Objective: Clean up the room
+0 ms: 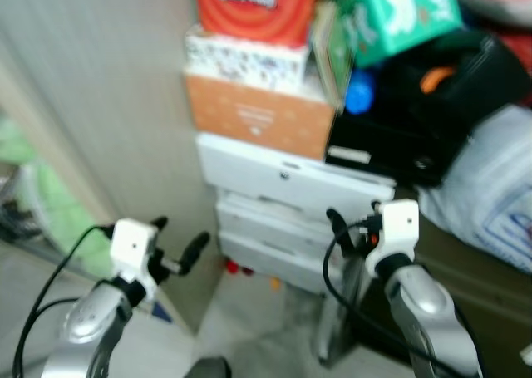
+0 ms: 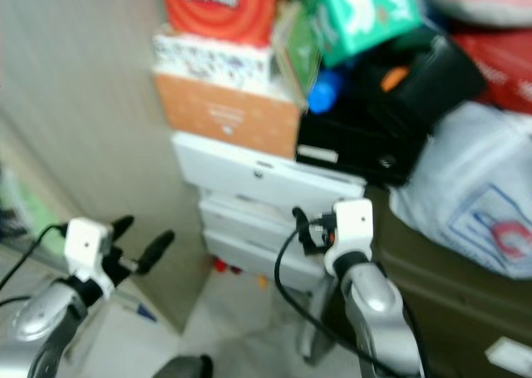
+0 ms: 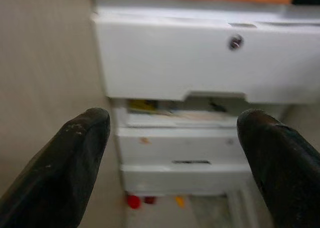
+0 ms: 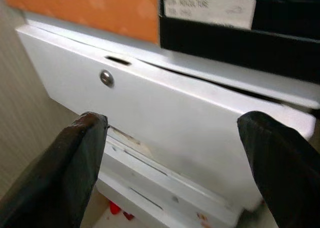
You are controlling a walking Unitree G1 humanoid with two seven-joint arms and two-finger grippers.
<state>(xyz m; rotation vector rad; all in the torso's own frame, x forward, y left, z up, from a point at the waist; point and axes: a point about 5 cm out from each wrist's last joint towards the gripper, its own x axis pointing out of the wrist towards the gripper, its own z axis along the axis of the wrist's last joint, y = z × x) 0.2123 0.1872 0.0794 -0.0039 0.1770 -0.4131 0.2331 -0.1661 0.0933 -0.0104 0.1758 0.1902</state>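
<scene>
Grippers first: our left gripper [image 1: 179, 247] hovers with fingers spread wide, and our right gripper [image 4: 170, 173] is spread wide too, both raised toward a white drawer unit [image 1: 283, 203] against the wall. We see an orange box [image 1: 258, 116] and a black case [image 1: 416, 120] stacked on it.
</scene>
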